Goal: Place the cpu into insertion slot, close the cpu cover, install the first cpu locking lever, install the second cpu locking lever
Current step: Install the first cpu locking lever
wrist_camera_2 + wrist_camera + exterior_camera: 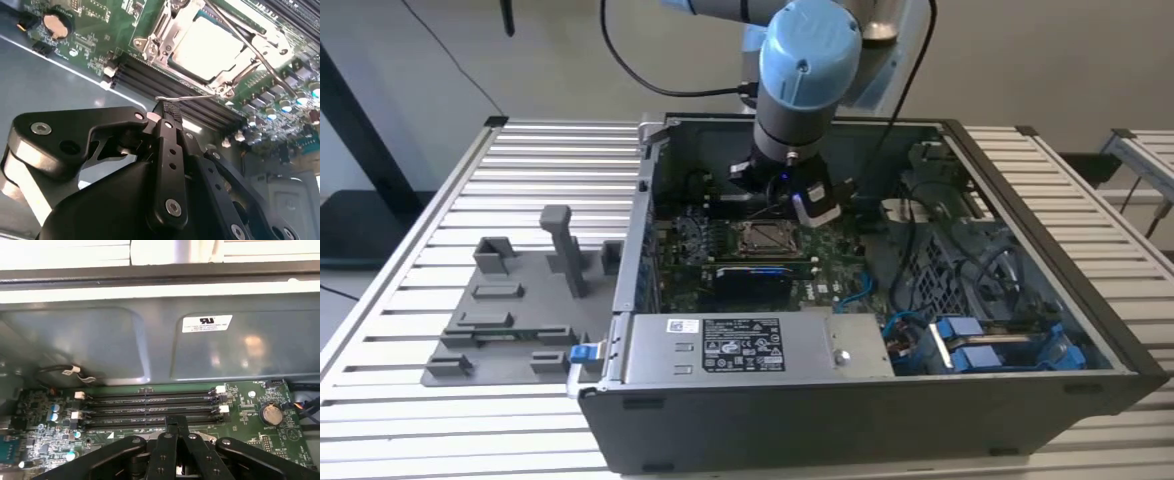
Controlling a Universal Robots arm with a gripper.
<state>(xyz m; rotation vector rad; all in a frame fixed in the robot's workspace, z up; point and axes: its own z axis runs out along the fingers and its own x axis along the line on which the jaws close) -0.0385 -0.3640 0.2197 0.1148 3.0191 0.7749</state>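
Inside the open computer case (1067,330), the cpu (210,47) sits in the insertion slot (150,45), gripper (167,112) clenched above.

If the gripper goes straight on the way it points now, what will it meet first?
Probably the thin silvery wire lever just ahead of the gripper, then the black memory slots; depth is unclear.

The exterior view looks down from in front onto the open computer case (881,400); both wrist views sit close over its green circuit board (95,30) (250,405).
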